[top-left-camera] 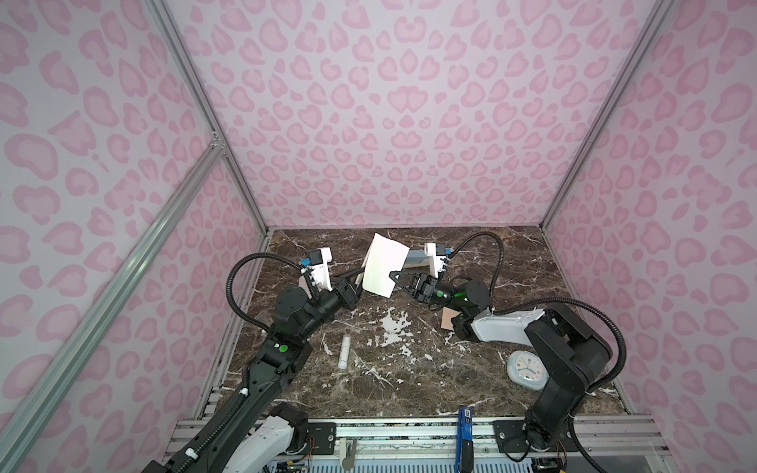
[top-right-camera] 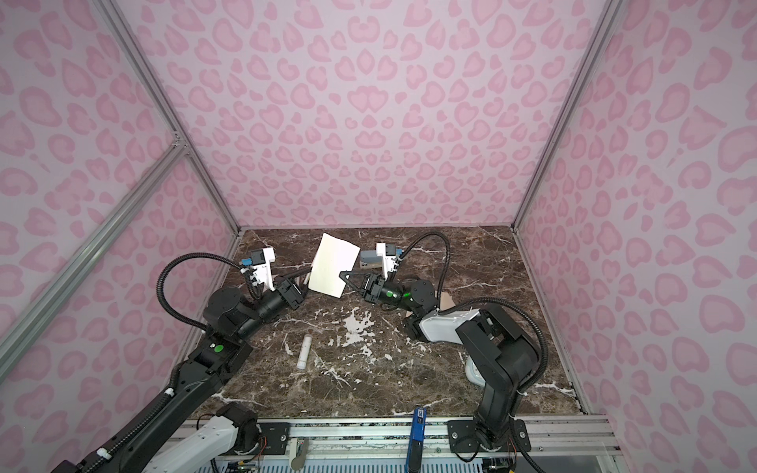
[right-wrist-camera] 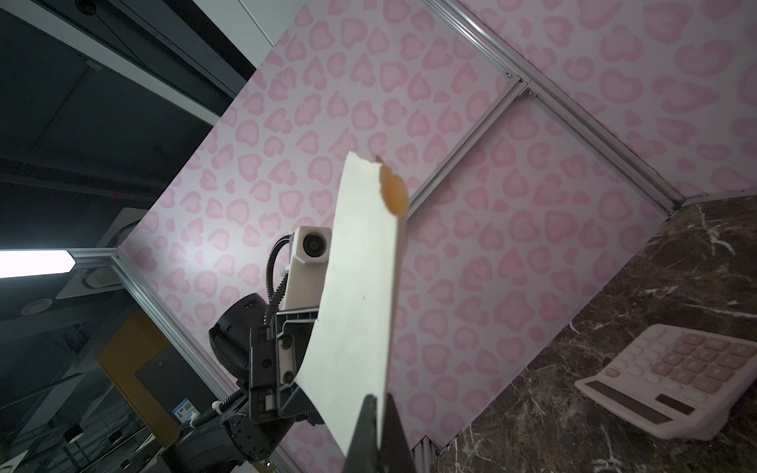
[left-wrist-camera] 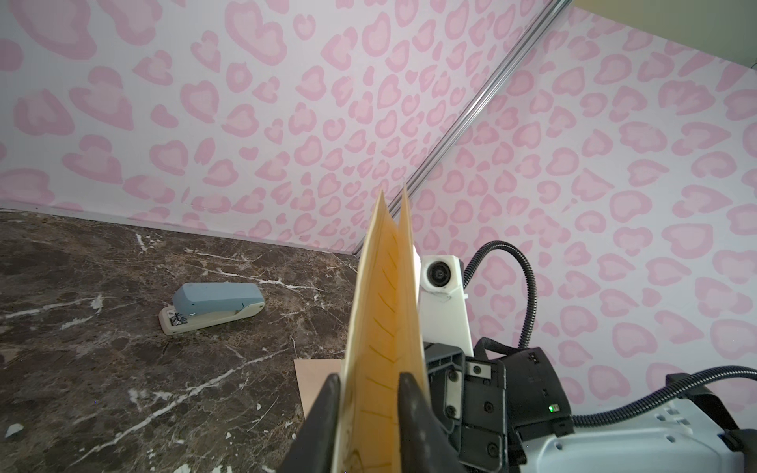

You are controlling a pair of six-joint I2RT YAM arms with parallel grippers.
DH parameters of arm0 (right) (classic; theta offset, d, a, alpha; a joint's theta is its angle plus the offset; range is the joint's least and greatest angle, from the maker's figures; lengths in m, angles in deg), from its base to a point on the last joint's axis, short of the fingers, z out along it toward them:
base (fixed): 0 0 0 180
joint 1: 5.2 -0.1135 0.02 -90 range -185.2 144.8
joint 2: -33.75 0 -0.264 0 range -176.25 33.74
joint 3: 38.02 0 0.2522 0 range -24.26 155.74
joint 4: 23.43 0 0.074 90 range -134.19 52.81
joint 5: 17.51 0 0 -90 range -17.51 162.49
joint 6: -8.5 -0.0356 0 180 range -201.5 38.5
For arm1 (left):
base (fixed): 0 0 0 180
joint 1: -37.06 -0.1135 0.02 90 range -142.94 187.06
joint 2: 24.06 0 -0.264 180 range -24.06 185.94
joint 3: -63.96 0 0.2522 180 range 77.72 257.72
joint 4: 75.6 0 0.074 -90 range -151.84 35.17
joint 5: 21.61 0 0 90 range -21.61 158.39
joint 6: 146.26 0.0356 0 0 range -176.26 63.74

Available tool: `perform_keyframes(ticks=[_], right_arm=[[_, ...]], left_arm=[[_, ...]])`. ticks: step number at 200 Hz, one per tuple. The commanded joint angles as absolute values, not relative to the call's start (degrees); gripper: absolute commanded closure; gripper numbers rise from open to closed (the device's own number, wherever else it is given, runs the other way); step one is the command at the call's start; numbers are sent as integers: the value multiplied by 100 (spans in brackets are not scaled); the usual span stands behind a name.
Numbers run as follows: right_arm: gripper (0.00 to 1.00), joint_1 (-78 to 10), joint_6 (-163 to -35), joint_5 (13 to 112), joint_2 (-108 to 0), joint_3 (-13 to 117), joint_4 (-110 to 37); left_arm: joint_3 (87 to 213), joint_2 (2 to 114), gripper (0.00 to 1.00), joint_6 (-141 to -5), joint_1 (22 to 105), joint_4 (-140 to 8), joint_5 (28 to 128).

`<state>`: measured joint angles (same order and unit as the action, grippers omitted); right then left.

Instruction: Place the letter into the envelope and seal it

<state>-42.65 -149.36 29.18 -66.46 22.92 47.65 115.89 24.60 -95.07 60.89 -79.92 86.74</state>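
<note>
In both top views your letter (top-left-camera: 385, 264) hangs folded in the air above the table (top-left-camera: 409, 381), between the two claws. Your right claw (top-left-camera: 393, 274) pinches one side edge. Your left claw (top-left-camera: 360, 277) reaches in behind the opposite edge. The envelope (top-left-camera: 447, 318) lies flat on the table, partly under the right arm.

In the left wrist view your left claw's fingers (left-wrist-camera: 409, 405) stand spread on either side of the letter's two leaves. Whether they touch the paper, you cannot tell.

In the right wrist view your right claw is pressed tight on the letter's edge.
</note>
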Motion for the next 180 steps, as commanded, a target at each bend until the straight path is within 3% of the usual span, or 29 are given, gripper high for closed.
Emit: perform_keyframes(ticks=[1,48,70,97,113,180], right_arm=[[100,-4234,-14694,2804,-6559,2322,4697],[100,-4004,-13814,2595,-6014,2330,3341],[100,-3869,-12508,2570,-5460,2482,1443],[100,-3949,-9850,3190,-4811,3212,-2145],[100,-3995,-8734,3492,-4712,3633,-3486],[100,-4518,-5698,4547,-4292,3935,-5641]], left_arm=[[11666,2302,59,-9206,6056,-7705,8466],[11867,1891,29,-8654,5942,-6743,8131],[12041,1677,23,-8276,5930,-6215,7986],[12255,1411,19,-7626,5933,-5694,7967],[12340,1280,17,-7168,5931,-5454,8114],[12448,1243,20,-6016,6049,-5305,9333]])
